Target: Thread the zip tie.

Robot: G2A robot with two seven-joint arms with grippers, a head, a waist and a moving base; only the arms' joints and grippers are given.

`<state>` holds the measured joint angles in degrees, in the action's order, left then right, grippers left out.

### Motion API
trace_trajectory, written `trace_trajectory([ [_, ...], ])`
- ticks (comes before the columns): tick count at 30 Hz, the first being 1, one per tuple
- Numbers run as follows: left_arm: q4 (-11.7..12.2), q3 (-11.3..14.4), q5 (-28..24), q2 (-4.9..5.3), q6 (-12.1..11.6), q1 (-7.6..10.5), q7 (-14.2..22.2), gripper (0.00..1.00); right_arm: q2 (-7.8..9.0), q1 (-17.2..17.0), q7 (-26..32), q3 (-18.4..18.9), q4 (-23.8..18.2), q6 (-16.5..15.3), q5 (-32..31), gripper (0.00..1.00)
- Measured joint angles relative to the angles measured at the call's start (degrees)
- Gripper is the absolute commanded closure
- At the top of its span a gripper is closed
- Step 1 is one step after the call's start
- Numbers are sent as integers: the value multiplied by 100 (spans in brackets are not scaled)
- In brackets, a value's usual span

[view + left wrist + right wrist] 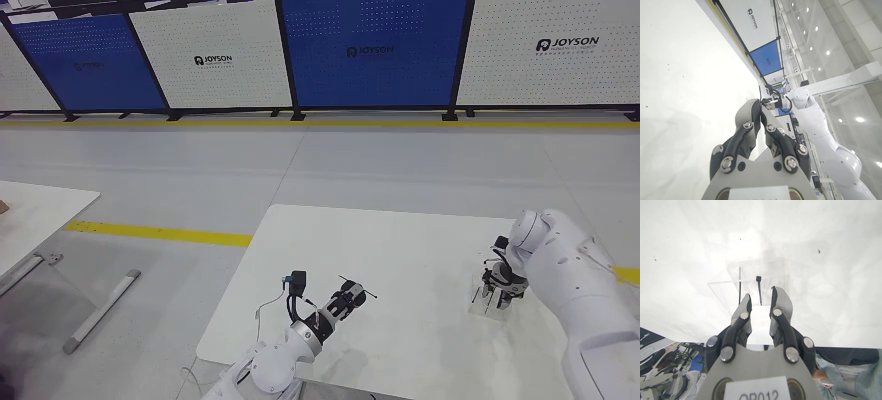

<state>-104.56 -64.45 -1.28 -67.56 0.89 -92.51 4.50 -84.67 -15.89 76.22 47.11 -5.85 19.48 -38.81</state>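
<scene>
Bearing a boxed zip tie (759,289), speckled white table (400,260) faces blue-white panels (375,50).

Bright round ceiling lamps (828,52) lit everything evenly, and the flat white tabletop (687,66) glared almost featureless in both wrist views.

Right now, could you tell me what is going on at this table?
The left gripper is shut on a black zip tie over the white table. The right gripper grips a clear acrylic holder, where a zip tie head and a pointed tail stand upright. Nothing is threaded yet.
</scene>
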Motion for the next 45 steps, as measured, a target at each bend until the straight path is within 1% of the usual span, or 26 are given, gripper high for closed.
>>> trace_trajectory([
  [1, 0, 0, 0, 0, 0, 0, 0, 100, -4, 6, 2, 4, 16, 0, -5, 76],
  [5, 0, 0, 0, 0, 0, 0, 0, 100, -14, 24, -12, 23, 44, 0, -7, 69],
  [8, 0, 0, 0, 0, 0, 0, 0, 100, -12, 33, -49, 44, 34, 0, 7, 72],
  [12, 0, 0, 0, 0, 0, 0, 0, 100, -1, 40, -73, 61, 13, 0, 7, 69],
  [17, 0, 0, 0, 0, 0, 0, 0, 100, 22, 6, -57, 80, -105, -61, 12, 69],
  [19, 0, 0, 0, 0, 0, 0, 0, 100, 49, 4, -59, 100, -134, -163, 35, 68],
  [21, 0, 0, 0, 0, 0, 0, 0, 100, 76, 6, -75, 123, -143, -251, 63, 70],
  [26, 0, 0, 0, 0, 0, 0, 0, 100, 153, 5, -146, 180, -184, -472, 119, 70],
  [28, 0, 0, 0, 0, 0, 0, 0, 100, 188, -2, -183, 213, -214, -577, 161, 73],
  [33, 0, 0, 0, 0, 0, 0, 0, 100, 271, -45, -267, 306, -308, -825, 293, 71],
  [36, 0, 0, 0, 0, 0, 0, 0, 100, 337, -83, -338, 388, -369, -1020, 409, 71],
  [38, 0, 0, 0, 0, 0, 0, 0, 100, 396, -99, -313, 446, -400, -1209, 485, 71],
  [41, 0, 0, 0, 0, 0, 0, 0, 100, 484, -121, -268, 516, -448, -1411, 557, 70],
  [43, 0, 0, 0, 0, 0, 0, 0, 100, 536, -145, -229, 537, -510, -1433, 548, 69],
  [45, 0, 0, 0, 0, 0, 0, 0, 100, 569, -179, -192, 538, -596, -1362, 510, 67],
])
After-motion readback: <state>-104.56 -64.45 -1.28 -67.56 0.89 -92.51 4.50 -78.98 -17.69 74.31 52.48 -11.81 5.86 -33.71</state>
